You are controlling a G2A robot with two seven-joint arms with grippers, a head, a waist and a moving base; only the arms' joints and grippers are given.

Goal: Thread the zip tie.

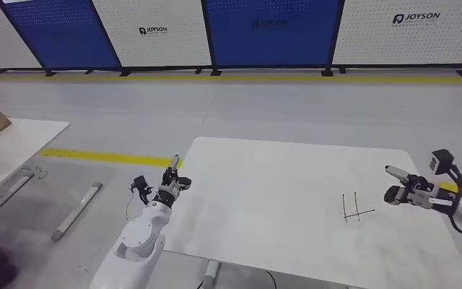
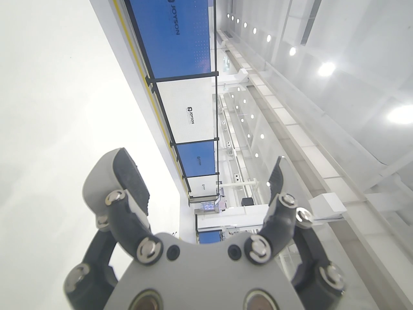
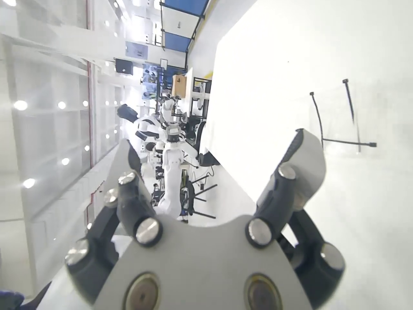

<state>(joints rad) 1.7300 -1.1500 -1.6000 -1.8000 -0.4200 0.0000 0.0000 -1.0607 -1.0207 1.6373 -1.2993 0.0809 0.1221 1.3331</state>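
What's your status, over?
Both grippers open, empty: left gripper at table edge, right gripper near zip ties. Zip ties lie crossed on table, untouched. Nothing between.

The bench point(image 1: 274, 195) is white, with a flat, smooth top and rounded corners. Three thin black zip ties lie directly on it, in one small group near its right edge and toward the robot's side. The curved zip tie point(image 3: 318, 116) and the straight zip tie point(image 3: 349, 103) lie side by side, a little apart. The third zip tie point(image 3: 348, 142) lies across their ends.
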